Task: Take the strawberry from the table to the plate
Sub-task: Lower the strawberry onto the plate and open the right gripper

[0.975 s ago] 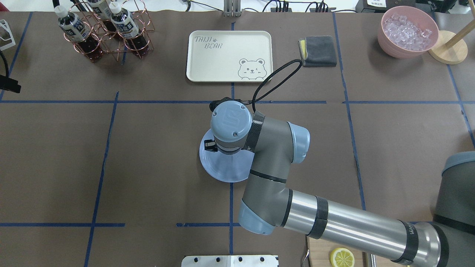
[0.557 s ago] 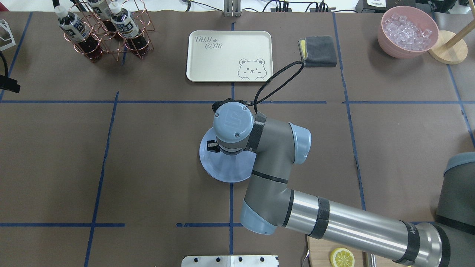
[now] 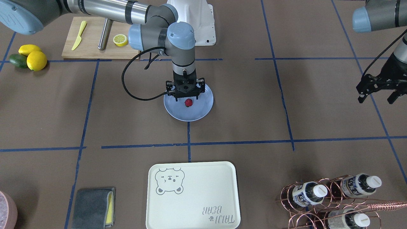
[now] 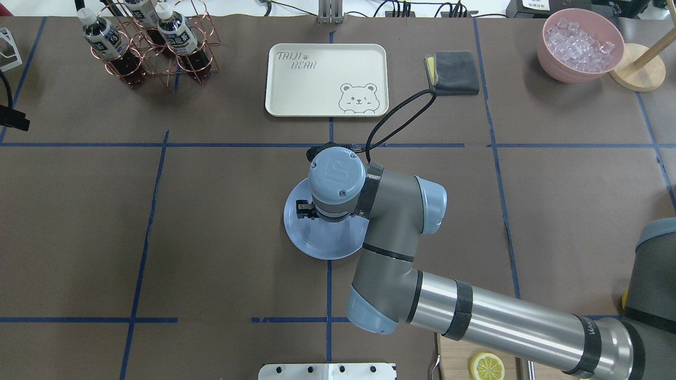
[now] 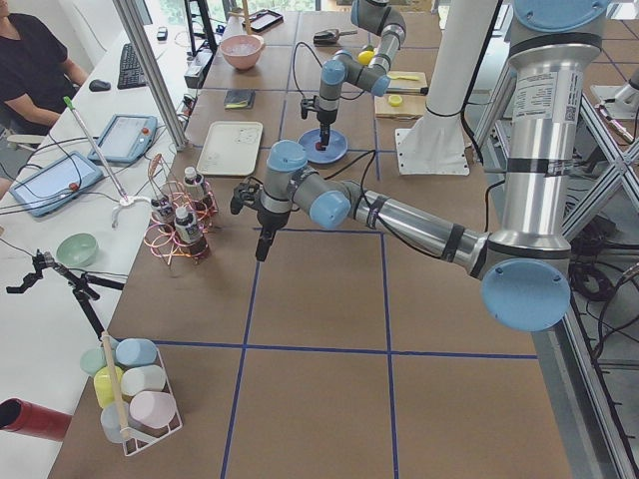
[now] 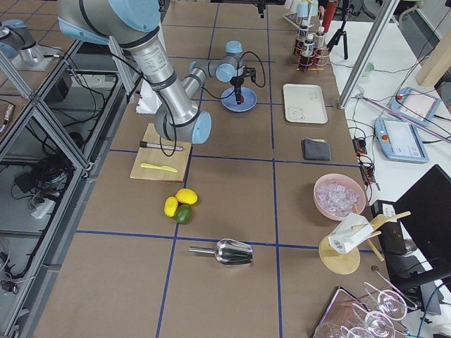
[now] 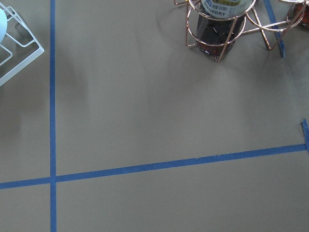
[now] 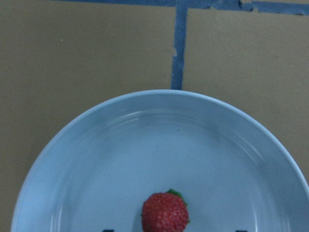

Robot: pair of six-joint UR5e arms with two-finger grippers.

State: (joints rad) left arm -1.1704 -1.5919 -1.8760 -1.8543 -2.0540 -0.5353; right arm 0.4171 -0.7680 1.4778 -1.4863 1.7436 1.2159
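Note:
The strawberry (image 3: 188,102), small and red with a green cap, lies on the light-blue plate (image 3: 197,112) near the middle of the brown-paper table (image 3: 127,127). My right gripper (image 3: 187,96) hangs straight above it, open, its fingers spread either side of the berry and apart from it. The right wrist view looks down on the strawberry (image 8: 165,212) resting inside the plate (image 8: 145,99). From overhead the right wrist covers the berry, and only part of the plate (image 4: 317,244) shows. Far off at the table's side, my left gripper (image 3: 376,95) is open and holds nothing.
The cream bear tray (image 3: 197,197) lies beyond the plate, with a grey cloth (image 3: 92,206) and a wire rack of bottles (image 3: 334,197) to either side. A cutting board (image 3: 92,47) with a lemon half and a knife is near the robot's base. Lemons (image 3: 31,57) lie beside it.
The right wrist has shifted slightly to the right over the plate and its cable loop has swung with it. The plate has stayed put.

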